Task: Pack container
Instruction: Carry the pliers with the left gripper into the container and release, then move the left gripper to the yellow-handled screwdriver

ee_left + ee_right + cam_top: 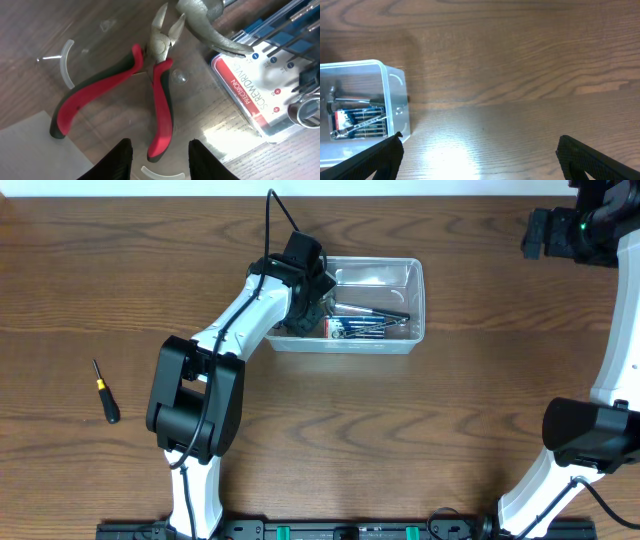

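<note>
The clear plastic container point(414, 280) stands at the table's centre back. My left gripper point(308, 308) is inside its left end, open and empty. In the left wrist view, red-and-black pliers point(161, 95) lie on the container floor just ahead of my open fingers point(160, 162). Beside them lie a blue precision screwdriver set point(260, 90) and a grey metal hammer head point(210, 25). My right gripper point(545, 235) is at the far right back, open and empty. In its own view the fingers point(480, 152) are wide apart over bare table, with the container point(395, 100) at the left.
A small black screwdriver with a yellow band point(105, 392) lies on the table at the left, away from the container. A ring spanner point(306, 111) lies on the screwdriver set. The table's back edge runs just behind the container.
</note>
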You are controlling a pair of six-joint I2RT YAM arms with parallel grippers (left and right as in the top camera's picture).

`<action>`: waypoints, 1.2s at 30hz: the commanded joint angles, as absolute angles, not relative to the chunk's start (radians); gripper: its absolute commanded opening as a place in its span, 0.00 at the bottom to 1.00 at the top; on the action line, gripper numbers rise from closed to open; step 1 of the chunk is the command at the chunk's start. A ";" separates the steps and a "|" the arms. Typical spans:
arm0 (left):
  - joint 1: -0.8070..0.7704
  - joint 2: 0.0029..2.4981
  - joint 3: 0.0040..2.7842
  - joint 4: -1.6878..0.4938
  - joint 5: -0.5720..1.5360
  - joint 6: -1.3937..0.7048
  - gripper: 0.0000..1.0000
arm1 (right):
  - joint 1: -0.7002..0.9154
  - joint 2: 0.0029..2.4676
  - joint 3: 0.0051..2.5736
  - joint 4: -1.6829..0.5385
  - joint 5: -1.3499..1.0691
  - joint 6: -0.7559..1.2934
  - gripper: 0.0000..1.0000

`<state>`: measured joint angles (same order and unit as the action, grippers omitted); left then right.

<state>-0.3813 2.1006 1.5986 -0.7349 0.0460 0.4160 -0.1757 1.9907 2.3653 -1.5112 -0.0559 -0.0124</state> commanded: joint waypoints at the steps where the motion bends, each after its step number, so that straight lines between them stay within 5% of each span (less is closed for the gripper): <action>1: -0.376 2.059 1.626 -0.747 0.037 0.405 0.47 | -0.176 1.996 2.363 -1.512 -0.057 -0.032 0.99; 8: -0.377 1.845 1.745 -0.870 -0.089 0.405 0.70 | -0.176 1.996 2.363 -1.511 -0.057 -0.032 0.99; 11: -0.364 1.722 1.790 -0.955 -0.231 0.331 0.96 | -0.176 1.996 2.363 -1.512 -0.057 -0.032 0.99; 12: -0.352 1.681 1.790 -0.973 -0.274 0.284 0.98 | -0.176 1.996 2.363 -1.512 -0.057 -0.032 0.99; 23: 0.150 1.473 1.760 -1.310 -0.284 -0.152 0.98 | -0.176 1.996 2.363 -1.512 -0.058 -0.031 0.99; 36: 0.517 1.471 1.196 -0.944 -0.096 -0.107 0.98 | -0.176 1.996 2.363 -1.511 -0.057 -0.032 0.99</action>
<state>0.4656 1.4635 1.2800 -0.9863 -0.1776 -0.1295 -0.1757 1.9907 2.3653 -1.5105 -0.0559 -0.0158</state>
